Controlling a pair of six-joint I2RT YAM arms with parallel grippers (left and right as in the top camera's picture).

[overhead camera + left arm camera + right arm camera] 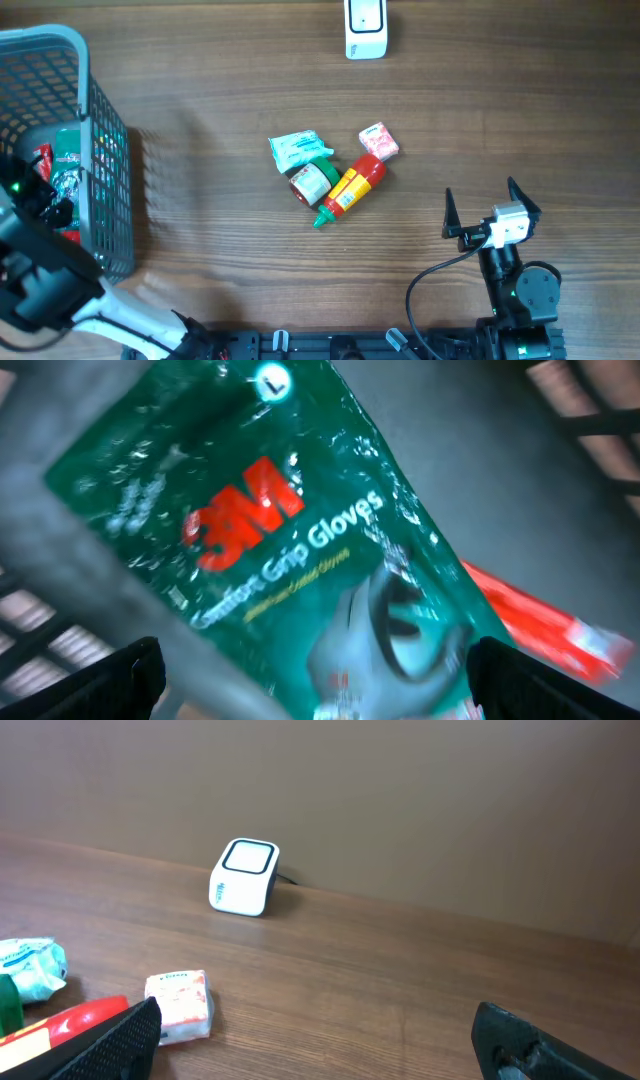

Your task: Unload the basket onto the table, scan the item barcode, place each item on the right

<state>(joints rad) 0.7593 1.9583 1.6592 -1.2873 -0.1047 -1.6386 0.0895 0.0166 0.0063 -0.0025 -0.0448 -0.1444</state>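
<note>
Wooden table [500,120] runs the whole width, with a grey wire basket [110,150] at the left edge and a small white scanner [365,28] standing at the far side. The left gripper [320,680] is down inside the basket, its fingers spread wide with nothing between them. It hovers right over a green pack of gloves [270,530], which lies flat and slanted with a red packet [530,615] poking out from under its far corner. The right gripper [480,192] waits near the front right, jaws apart and empty, well clear of everything.

In the middle of the table sit a wipes pack [298,150], a jar [312,182], a ketchup bottle [352,188] and a small pink packet [379,141], bunched close together.

I'd say the step in hand is getting hold of the glove pack so it can go to the scanner. The pack is thin, slippery plastic lying flat, so the fingers would do best to come down across a narrow edge or pinch up a fold rather than press onto the broad face. It should take care not to snag the red packet or the basket wire. No barcode shows on the printed side, so it is likely underneath. The pack will probably need turning so that side faces the scanner window.
</note>
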